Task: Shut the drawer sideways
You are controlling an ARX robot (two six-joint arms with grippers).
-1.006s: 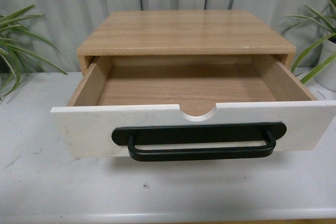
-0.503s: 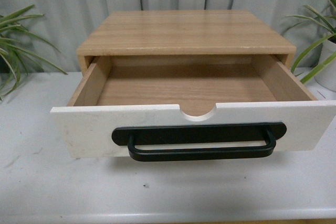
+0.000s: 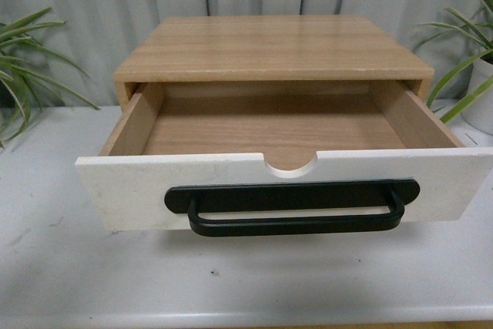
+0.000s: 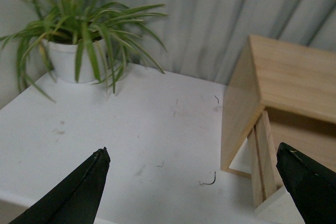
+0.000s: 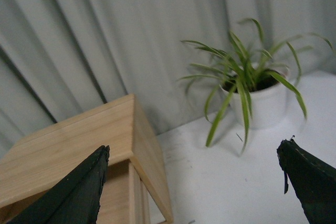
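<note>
Here, left gripper [image 4: 191, 149]: fingers spread wide, nothing held; seen above the table [image 4: 131, 140], beside the cabinet's [image 4: 278, 72] left side.
Right gripper [image 5: 192, 145]: likewise spread wide, nothing held; seen near the cabinet's right side.
Drawer [image 3: 277, 132]: pulled well out of the cabinet, its bare wood floor exposed.
Handle [image 3: 293, 225]: black bar, fixed across the white front below the notch [image 3: 291, 164].
Left plant [image 4: 79, 30]: potted, at the table's left end.
Right plant [image 5: 252, 82]: potted, at the right end.
</note>
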